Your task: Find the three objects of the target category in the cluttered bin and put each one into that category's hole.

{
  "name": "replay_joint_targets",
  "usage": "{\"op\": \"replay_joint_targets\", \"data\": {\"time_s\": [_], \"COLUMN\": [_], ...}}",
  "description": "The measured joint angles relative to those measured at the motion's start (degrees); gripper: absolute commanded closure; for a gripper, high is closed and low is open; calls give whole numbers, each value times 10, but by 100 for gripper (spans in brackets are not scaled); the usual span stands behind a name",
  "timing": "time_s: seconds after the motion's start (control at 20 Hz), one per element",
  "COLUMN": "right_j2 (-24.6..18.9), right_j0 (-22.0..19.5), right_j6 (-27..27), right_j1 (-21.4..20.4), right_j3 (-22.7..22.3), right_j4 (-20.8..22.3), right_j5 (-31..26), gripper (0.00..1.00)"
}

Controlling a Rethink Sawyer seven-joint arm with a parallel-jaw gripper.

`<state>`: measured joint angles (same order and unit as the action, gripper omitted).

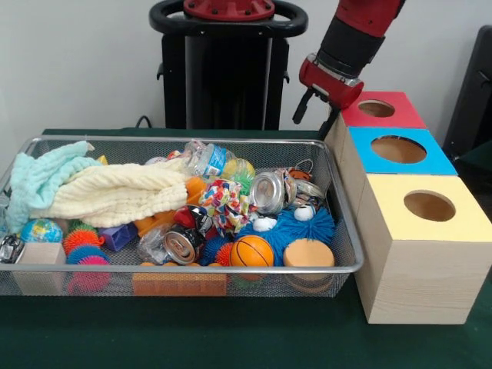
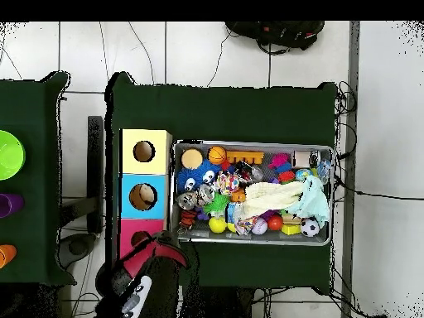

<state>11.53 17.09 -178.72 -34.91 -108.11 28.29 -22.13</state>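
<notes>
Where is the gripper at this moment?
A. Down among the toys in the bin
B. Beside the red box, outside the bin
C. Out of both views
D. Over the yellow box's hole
B: the gripper hangs next to the red box, beyond the wire bin's far corner.

A wire-mesh metal bin [image 1: 342, 231] is seen on a table [image 1: 231, 338] covered in matt green cloth; the boxes [image 1: 415, 269] are made of pale unfinished wood; shiny metal cans [image 1: 267, 192] and soft towels [image 1: 115, 192] are seen inside.
</notes>
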Motion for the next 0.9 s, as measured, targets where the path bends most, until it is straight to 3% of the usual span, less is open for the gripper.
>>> {"op": "replay_joint_targets", "data": {"time_s": [0.65, 0.85, 0.9], "right_j2": [26, 52, 62], "right_j0": [3, 14, 10], "right_j6": [0, 0, 0], "right_j1": [9, 22, 31], "right_j3": [-29, -43, -56], "right_j4": [-25, -25, -22], "right_j5": [101, 184, 249], "gripper": [0, 0, 0]}}
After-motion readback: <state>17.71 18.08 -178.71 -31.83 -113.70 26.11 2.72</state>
